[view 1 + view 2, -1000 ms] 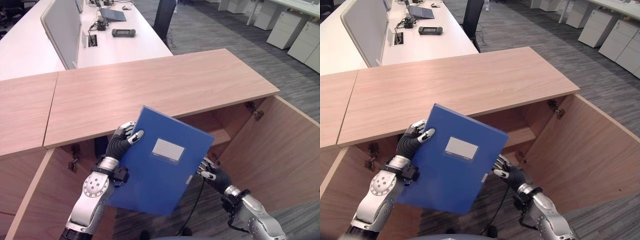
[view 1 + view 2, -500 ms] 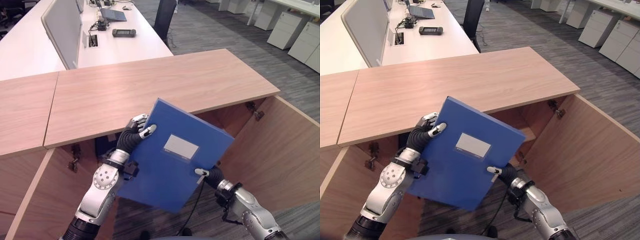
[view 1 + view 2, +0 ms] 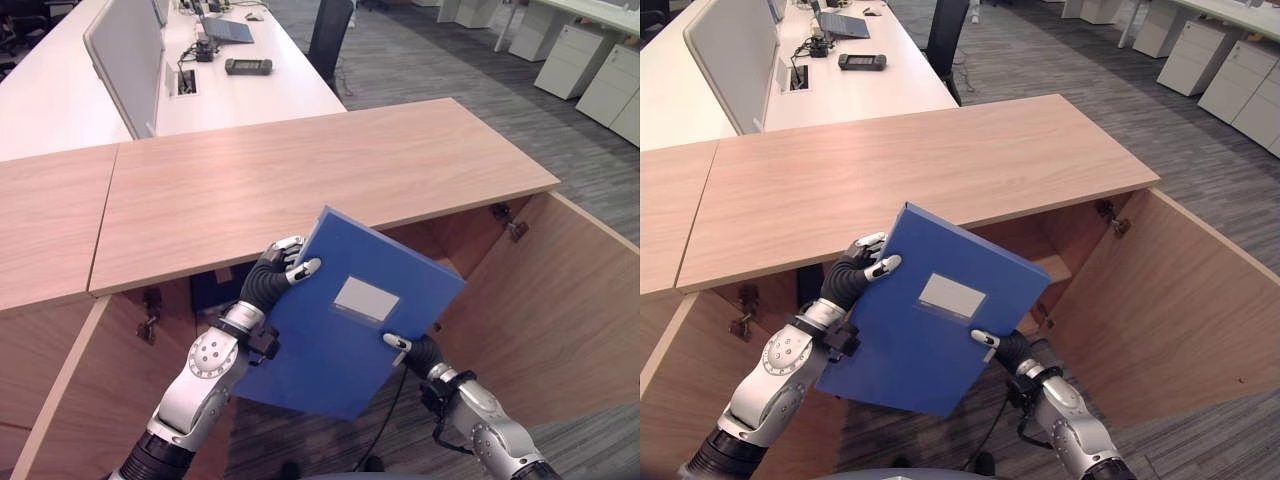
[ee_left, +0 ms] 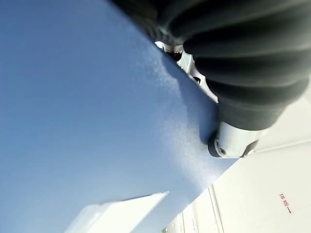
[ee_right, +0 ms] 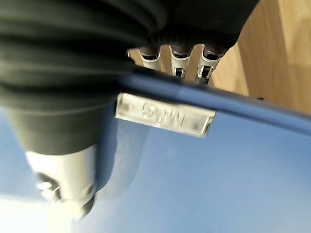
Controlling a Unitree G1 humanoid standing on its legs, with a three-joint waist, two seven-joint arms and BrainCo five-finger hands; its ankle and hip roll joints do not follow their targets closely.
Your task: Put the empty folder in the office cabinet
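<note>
In the left eye view, the blue folder [image 3: 355,320] is held tilted in the air in front of the open cabinet [image 3: 300,190], below the near edge of its wooden top. A pale label [image 3: 366,298] sits on the folder's face. The left hand [image 3: 275,278] clasps the folder's left edge, thumb on the face and fingers curled behind. The right hand [image 3: 418,352] pinches the right edge lower down, its thumb [image 3: 396,343] pressed on the face. The cabinet's right door [image 3: 545,300] stands swung open towards the robot, and the left door [image 3: 80,390] is open too. Beyond the cabinet a white bench [image 3: 250,80] carries a laptop [image 3: 226,29] and a small dark device [image 3: 246,65].

The right eye view shows the same grip: left hand [image 3: 858,268] on the upper left edge, right hand [image 3: 1008,350] on the lower right.

In the left wrist view, the folder's blue face [image 4: 87,121] lies against the hand's thumb [image 4: 233,141].

In the right wrist view, the fingers [image 5: 177,60] reach over the folder's edge beside a clear plastic clasp [image 5: 165,114], with the thumb [image 5: 68,179] on the blue face.
</note>
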